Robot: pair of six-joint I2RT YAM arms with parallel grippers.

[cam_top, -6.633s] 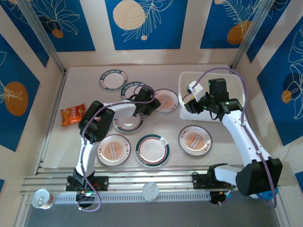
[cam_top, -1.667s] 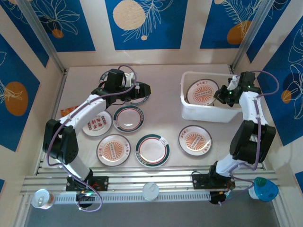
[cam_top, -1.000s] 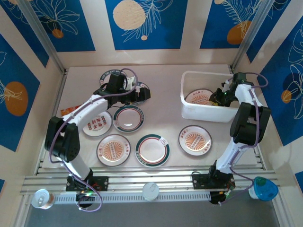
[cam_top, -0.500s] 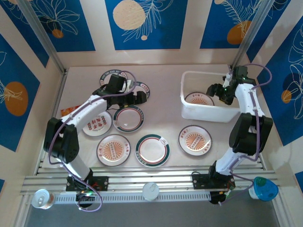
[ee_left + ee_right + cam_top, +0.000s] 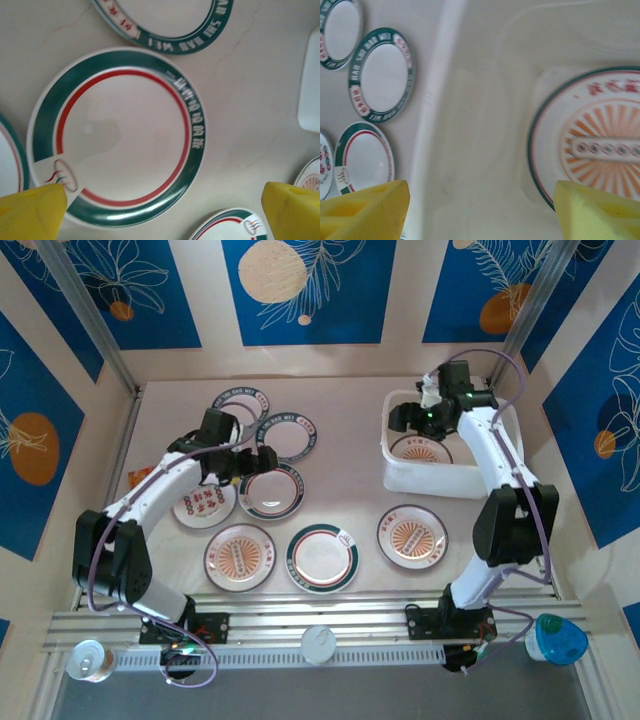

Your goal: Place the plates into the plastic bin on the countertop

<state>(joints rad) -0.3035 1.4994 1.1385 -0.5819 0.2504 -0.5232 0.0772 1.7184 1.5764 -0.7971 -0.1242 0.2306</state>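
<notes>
Several plates lie on the countertop point(image 5: 350, 480). My left gripper point(image 5: 260, 462) point(image 5: 162, 217) hangs open just above a green-rimmed plate point(image 5: 272, 490) point(image 5: 120, 135) with a red inner ring, its yellow fingertips point(image 5: 30, 212) apart and touching nothing. My right gripper point(image 5: 402, 418) point(image 5: 480, 212) is open over the left part of the plastic bin point(image 5: 470, 475) point(image 5: 440, 100), with nothing between its jaws. An orange-centred plate point(image 5: 425, 448) point(image 5: 600, 145) lies flat on the bin's floor.
Two green-rimmed plates point(image 5: 240, 405) point(image 5: 287, 433) sit at the back. A red-printed plate point(image 5: 205, 502), two orange-centred ones point(image 5: 240, 557) point(image 5: 412, 535) and a green-rimmed one point(image 5: 322, 558) lie nearer. An orange snack packet point(image 5: 135, 477) peeks from under the left arm. The metal rail point(image 5: 300, 625) runs along the front.
My right gripper opened, left the orange-centred plate in the bin, and swung to the bin's left side. My left gripper moved from the back plates to the red-ringed plate.
</notes>
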